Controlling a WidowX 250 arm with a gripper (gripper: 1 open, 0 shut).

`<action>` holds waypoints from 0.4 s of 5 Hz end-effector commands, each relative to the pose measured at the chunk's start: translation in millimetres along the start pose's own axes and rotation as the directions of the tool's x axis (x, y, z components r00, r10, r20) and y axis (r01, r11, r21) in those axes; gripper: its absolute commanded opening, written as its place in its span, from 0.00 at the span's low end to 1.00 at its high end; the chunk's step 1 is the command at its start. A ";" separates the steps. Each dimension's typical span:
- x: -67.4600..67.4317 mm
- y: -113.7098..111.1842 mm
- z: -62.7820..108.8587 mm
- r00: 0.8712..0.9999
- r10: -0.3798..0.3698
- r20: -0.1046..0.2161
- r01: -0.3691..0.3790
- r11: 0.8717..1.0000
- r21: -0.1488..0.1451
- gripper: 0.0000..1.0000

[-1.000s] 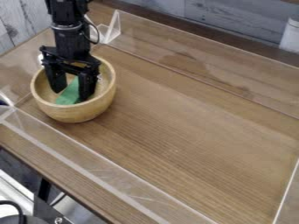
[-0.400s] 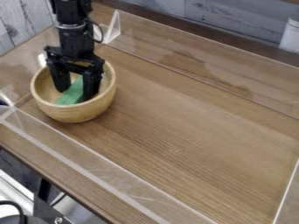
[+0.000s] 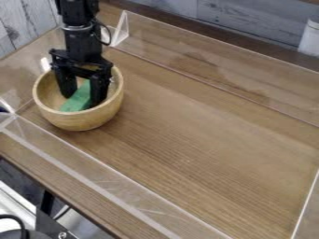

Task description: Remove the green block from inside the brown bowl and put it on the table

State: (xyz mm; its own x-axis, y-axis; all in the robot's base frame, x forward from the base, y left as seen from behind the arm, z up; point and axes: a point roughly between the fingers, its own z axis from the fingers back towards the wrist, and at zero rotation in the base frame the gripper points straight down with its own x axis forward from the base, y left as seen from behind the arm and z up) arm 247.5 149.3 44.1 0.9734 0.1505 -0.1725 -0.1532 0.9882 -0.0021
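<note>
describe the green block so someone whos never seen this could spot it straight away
On the big wood-grain tabletop, find the round tan bowl. Inside it, beneath the black claw, lies the block, the only bright green thing there.

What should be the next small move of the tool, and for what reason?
Probably close the tool gently: its open fingers are down inside the bowl, around or very near the block, though their exact contact is hard to see.
</note>
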 end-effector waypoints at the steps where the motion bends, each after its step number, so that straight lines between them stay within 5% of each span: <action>1: 7.9 8.4 12.7 0.999 0.012 0.051 -0.013 1.000 0.020 1.00; 2: 8.0 10.9 12.1 0.999 0.017 0.050 -0.018 1.000 0.018 1.00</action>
State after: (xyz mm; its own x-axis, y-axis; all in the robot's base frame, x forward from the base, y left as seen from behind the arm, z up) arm 246.7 153.7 41.4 0.9714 0.1583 -0.1771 -0.1614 0.9869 -0.0034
